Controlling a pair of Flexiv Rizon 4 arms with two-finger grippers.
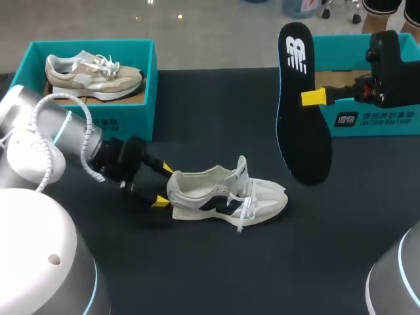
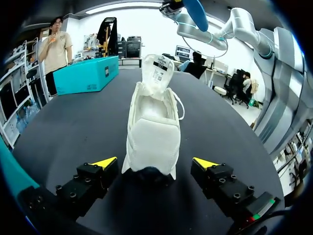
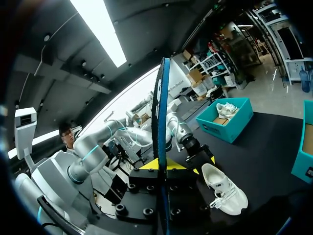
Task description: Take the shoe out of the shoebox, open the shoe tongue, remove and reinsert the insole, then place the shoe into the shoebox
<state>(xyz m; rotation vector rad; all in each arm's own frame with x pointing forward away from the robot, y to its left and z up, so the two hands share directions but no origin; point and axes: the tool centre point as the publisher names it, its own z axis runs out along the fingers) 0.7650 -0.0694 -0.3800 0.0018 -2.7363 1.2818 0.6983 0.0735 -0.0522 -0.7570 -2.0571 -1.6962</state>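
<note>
Black bench (image 1: 197, 262) under it all. One teal shoebox (image 1: 125, 108) sits beyond your left fingers (image 1: 163, 185) with a spare shoe (image 1: 92, 72) inside, and a second shoebox (image 1: 367, 118) is right behind your right fingers (image 1: 314, 98). The shoe (image 1: 223, 193) stands on its sole straight ahead of the left fingers, its heel just between them, toe pointing away and tongue pulled up. Those fingers are spread, one on either side of the heel, with a gap on each side. The right fingers pinch the insole (image 1: 298, 111) near its middle and hold it upright in the air, broad end down, above and past the shoe's toe. Here's your hinge: the insole stands on end while the shoe runs flat, so I'd say it must tip over to go in. The right arm has it.
</note>
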